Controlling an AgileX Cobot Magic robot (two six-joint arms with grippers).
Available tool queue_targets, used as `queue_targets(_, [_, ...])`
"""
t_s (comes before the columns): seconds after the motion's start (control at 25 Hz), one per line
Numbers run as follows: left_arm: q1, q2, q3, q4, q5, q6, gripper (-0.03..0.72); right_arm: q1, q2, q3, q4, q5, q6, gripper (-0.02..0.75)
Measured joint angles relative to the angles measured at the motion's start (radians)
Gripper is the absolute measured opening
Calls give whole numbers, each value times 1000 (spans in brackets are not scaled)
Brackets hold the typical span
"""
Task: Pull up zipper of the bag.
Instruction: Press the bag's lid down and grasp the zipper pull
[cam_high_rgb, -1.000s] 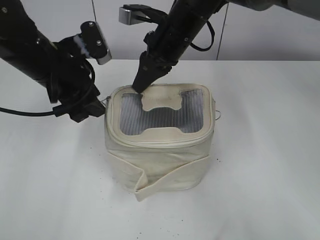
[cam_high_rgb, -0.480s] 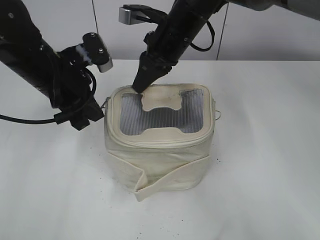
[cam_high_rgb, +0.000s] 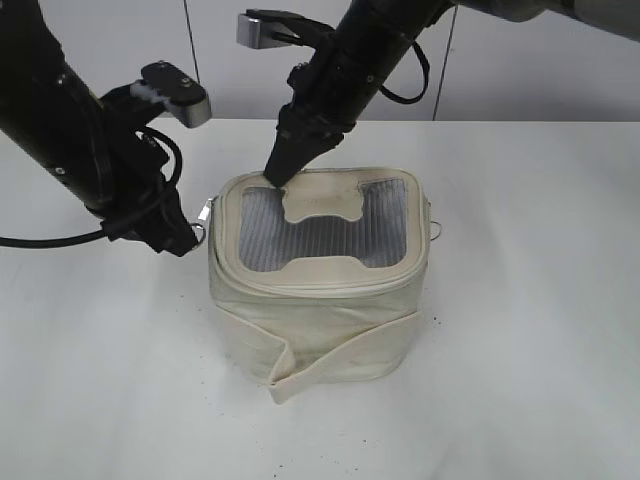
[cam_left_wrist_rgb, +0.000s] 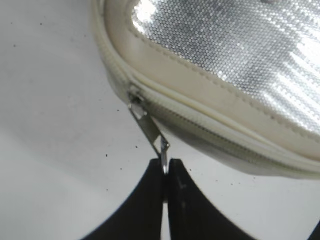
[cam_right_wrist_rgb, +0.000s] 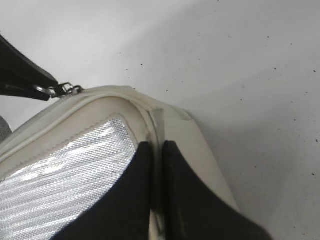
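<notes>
The cream bag (cam_high_rgb: 318, 275) sits mid-table on the speckled white tabletop (cam_high_rgb: 530, 300), grey wall panels (cam_high_rgb: 220, 60) behind. Left gripper (cam_left_wrist_rgb: 165, 172) is clenched on the zipper pull (cam_left_wrist_rgb: 148, 129) at the bag's left corner. Right gripper (cam_right_wrist_rgb: 156, 165) pinches the far rim of the top panel.

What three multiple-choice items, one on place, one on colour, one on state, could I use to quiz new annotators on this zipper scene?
1. Where does the right claw touch the bag?
A. the rear left rim of its top panel
B. its front band
C. its right side

2. What colour is the top panel's window?
A. red
B. grey
C. black

3. What is the left claw doing?
A. hanging open above the table
B. gripping the band
C. pinching a silver zipper pull

Answers: 1 A, the exterior view shows its tip on that rim. 2 B, it looks ribbed grey. 3 C, the left wrist view shows the tips closed on the pull's end.
</notes>
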Motion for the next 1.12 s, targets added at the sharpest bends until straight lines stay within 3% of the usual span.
queue_targets(0.32, [0, -35, -2, -12, 85, -124, -3, 2, 0, 0, 6, 1, 8, 31])
queue_targets(0.68, [-16, -50, 58, -95, 147, -165, -3, 5, 0, 0, 5, 2, 22, 31])
queue_targets(0.88, [-111, -133, 168, -161, 135, -177, -3, 5, 0, 0, -2, 2, 29, 30])
queue_targets(1.12, [-260, -175, 248, -234, -37, -253, -3, 5, 0, 0, -3, 2, 34, 30])
